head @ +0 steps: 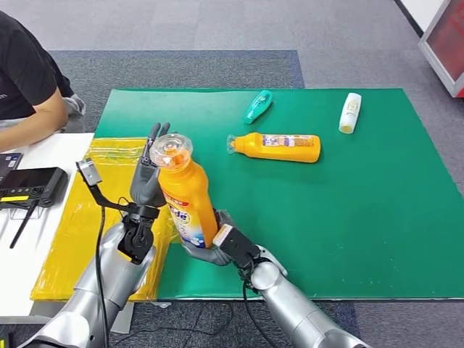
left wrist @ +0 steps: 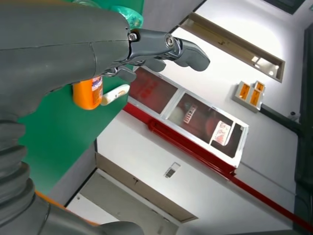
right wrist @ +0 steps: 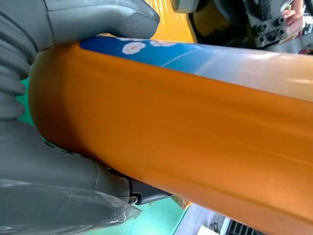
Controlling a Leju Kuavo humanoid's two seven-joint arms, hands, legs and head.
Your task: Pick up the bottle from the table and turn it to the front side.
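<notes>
An orange detergent bottle (head: 188, 196) with a clear cap and a blue-and-white label stands upright, lifted near the front left of the green mat (head: 355, 217). My right hand (head: 210, 250) grips it around the lower body. In the right wrist view the bottle (right wrist: 191, 137) runs across the picture with my thumb (right wrist: 103, 19) pressed on its label side. My left hand (head: 146, 177) is raised just left of the bottle's neck, fingers straight and apart, holding nothing. I cannot tell whether it touches the bottle. In the left wrist view its fingers (left wrist: 173, 49) are stretched out.
A second orange bottle (head: 279, 147) lies on its side mid-mat, with a teal bottle (head: 258, 106) and a white bottle (head: 350, 112) behind it. A yellow sheet (head: 77, 239) covers the left. A person (head: 27, 80) sits at the far left by a black device (head: 32, 185).
</notes>
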